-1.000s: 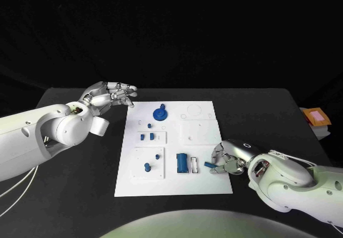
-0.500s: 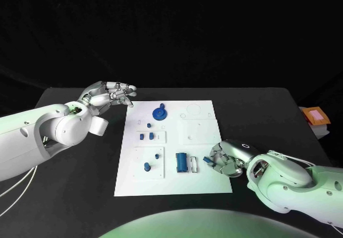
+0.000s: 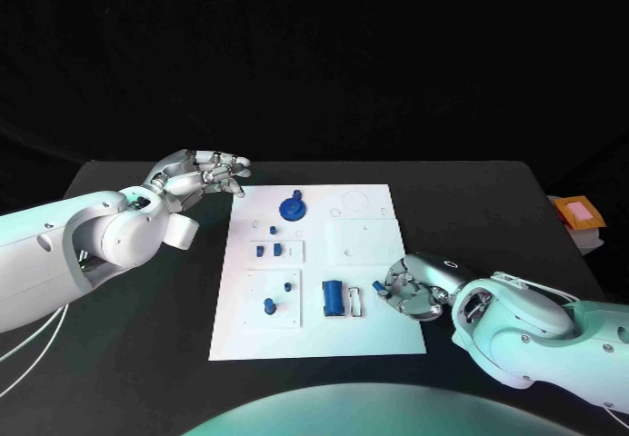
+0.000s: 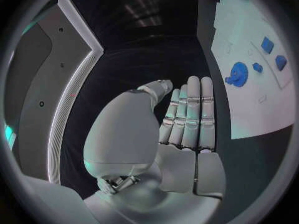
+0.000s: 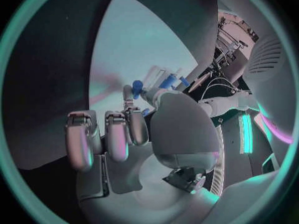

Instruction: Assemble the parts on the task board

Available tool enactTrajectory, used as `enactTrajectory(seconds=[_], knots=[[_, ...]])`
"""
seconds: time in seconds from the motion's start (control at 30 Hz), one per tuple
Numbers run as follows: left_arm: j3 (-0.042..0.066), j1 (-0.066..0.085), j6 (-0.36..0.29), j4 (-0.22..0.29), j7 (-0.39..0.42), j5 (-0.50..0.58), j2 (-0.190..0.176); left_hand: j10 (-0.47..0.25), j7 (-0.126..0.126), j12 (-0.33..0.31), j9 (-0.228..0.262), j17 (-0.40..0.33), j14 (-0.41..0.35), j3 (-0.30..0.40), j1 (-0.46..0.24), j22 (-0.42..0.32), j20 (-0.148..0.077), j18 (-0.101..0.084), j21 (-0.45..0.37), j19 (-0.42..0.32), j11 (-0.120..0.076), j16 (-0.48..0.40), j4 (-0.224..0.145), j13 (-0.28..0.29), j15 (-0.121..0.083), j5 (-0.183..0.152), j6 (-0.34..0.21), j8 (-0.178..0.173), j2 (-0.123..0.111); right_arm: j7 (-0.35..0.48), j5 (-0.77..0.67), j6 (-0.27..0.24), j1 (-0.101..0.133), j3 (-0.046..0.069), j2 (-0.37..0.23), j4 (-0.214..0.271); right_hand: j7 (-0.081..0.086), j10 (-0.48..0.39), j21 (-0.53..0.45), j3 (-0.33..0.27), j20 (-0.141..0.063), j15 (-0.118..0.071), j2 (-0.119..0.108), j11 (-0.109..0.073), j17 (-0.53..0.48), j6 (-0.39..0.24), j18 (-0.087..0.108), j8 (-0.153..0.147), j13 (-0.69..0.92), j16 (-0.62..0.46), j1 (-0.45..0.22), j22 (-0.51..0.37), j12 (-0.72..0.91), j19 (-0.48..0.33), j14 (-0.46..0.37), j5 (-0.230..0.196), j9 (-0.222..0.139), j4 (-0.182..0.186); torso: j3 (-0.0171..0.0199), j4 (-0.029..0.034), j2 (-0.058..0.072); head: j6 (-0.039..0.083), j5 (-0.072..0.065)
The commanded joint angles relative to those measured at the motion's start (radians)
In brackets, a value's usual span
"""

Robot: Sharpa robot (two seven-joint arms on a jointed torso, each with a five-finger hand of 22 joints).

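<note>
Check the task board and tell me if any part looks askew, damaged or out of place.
Nothing stands out. The task board lies flat on the black table, with no visible damage. The right hand holds a small blue part at the board's right edge; the left hand hangs beside the far left corner, holding nothing.

The right robot hand [image 3: 417, 292] covers part of the board [image 3: 321, 341] at its right edge, and its curled fingers hide most of the small blue part [image 3: 377, 287] pinched there; the part's shape cannot be told. In the right wrist view the palm [image 5: 181, 129] blocks the board behind it, and the part [image 5: 137, 86] shows as a blue tip. The small blue parts [image 3: 269, 248] near the board's left edge are too small to tell apart. The left arm hides the surface's [image 3: 144, 363] left edge.
</note>
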Motion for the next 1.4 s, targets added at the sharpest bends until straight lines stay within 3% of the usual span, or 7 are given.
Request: enactTrajectory(seconds=[0.03,0.5,1.13,1.4], knots=[[0.001,0.000,0.018,0.002,0.003,0.005,0.003,-0.005,0.000,0.006,0.001,-0.002,-0.002,0.001,0.010,0.003,-0.001,0.011,0.003,0.007,-0.001,-0.007,-0.007,0.000,-0.003,0.005,0.003,0.003,0.000,-0.002,0.065,-0.026,0.006,0.001,0.012,0.010,-0.015,0.016,0.001,0.175,0.001,0.003,-0.010,0.002,0.199,0.008,-0.005,0.005,0.126,0.002,-0.013,0.251,0.003,0.089,0.091,-0.005,0.011,-0.188,-0.0002,-0.0001,0.000,0.000,0.000],[0.001,0.000,0.025,0.004,0.001,0.005,0.003,-0.006,0.000,0.006,0.001,-0.002,-0.003,0.003,0.014,0.006,-0.002,0.011,0.006,0.007,-0.001,-0.008,-0.010,-0.001,-0.003,0.005,0.004,0.003,0.001,0.011,0.174,-0.030,0.011,0.001,0.070,-0.001,-0.018,0.014,-0.006,0.149,0.000,0.002,-0.024,0.001,0.197,0.004,-0.004,0.008,0.123,0.000,-0.040,0.249,-0.001,0.086,0.091,0.000,0.016,-0.194,0.0001,0.0003,0.001,-0.004,0.002],[0.001,0.001,0.028,0.006,-0.001,0.004,0.001,-0.006,0.001,0.006,0.001,-0.003,-0.003,0.005,0.015,0.008,-0.002,0.011,0.009,0.005,0.000,-0.009,-0.012,-0.001,-0.003,0.005,0.003,0.002,0.002,0.003,0.190,0.025,0.011,0.001,0.106,-0.027,-0.020,0.014,-0.008,0.109,-0.001,0.001,-0.029,-0.001,0.196,0.002,-0.003,0.012,0.125,0.000,-0.065,0.249,0.000,0.086,0.091,0.009,0.021,-0.193,0.0008,-0.0009,0.000,-0.010,0.006],[0.001,0.001,0.028,0.007,-0.003,0.004,0.000,-0.006,0.001,0.006,0.001,-0.003,-0.003,0.005,0.014,0.009,-0.002,0.010,0.010,0.005,0.000,-0.009,-0.012,-0.001,-0.003,0.005,0.003,0.002,0.003,-0.001,0.193,0.041,0.011,0.001,0.115,-0.037,-0.020,0.013,-0.014,0.068,-0.001,0.001,-0.032,-0.001,0.194,0.006,-0.002,0.011,0.126,-0.001,-0.110,0.247,0.000,0.083,0.090,0.000,0.019,-0.161,0.0006,-0.0005,0.000,-0.011,0.004]])
